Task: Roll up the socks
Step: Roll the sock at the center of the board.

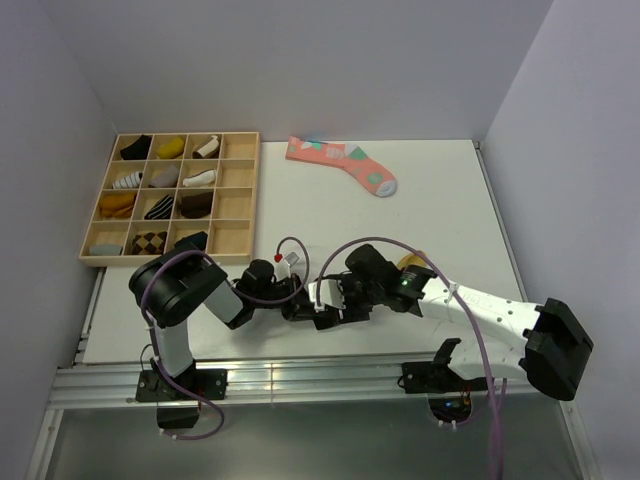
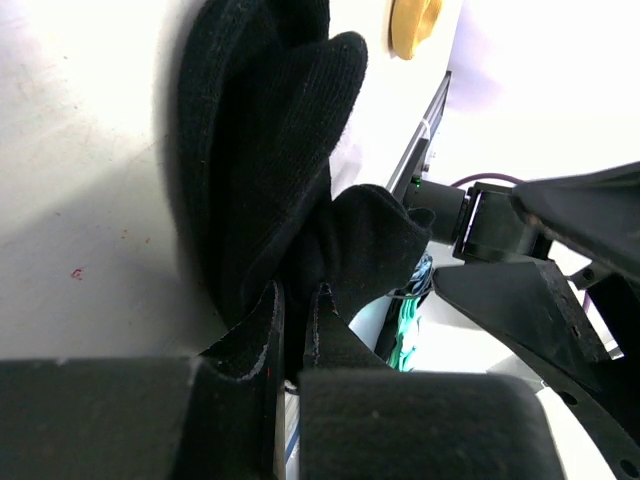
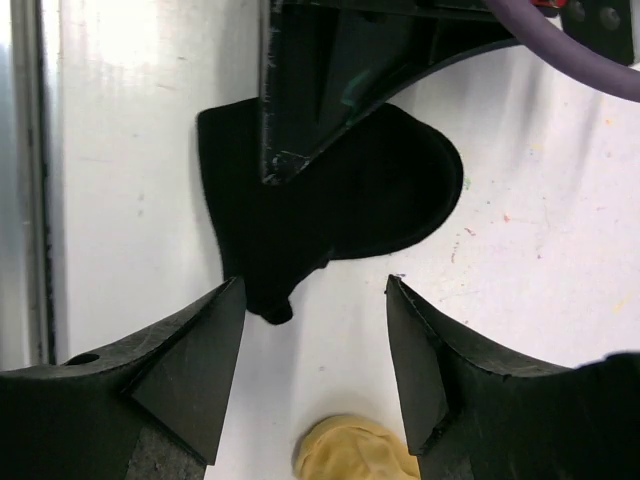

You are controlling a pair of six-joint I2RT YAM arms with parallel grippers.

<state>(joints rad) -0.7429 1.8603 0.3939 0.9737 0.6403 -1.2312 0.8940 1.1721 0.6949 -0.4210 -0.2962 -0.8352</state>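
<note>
**Rolling at an early stage.** The left gripper (image 2: pixel 297 300) has its jaws pressed nearly together, pinching a fold of the black sock (image 3: pixel 390 190). The sock lies bunched and partly doubled on the tabletop (image 3: pixel 540 250), near its front edge. The right gripper (image 3: pixel 313 290) holds nothing, its jaws spread above the sock's rim. The mustard sock (image 3: pixel 350 452) lies loose nearby, apart from the black one. Judged: no finished roll yet, and most of the rolling remains.

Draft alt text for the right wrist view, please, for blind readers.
A crumpled black knit sock lies on the white table, the left gripper reaching onto it from above. The open black fingers of the right gripper frame it, a mustard-tan sock between them below.
</note>
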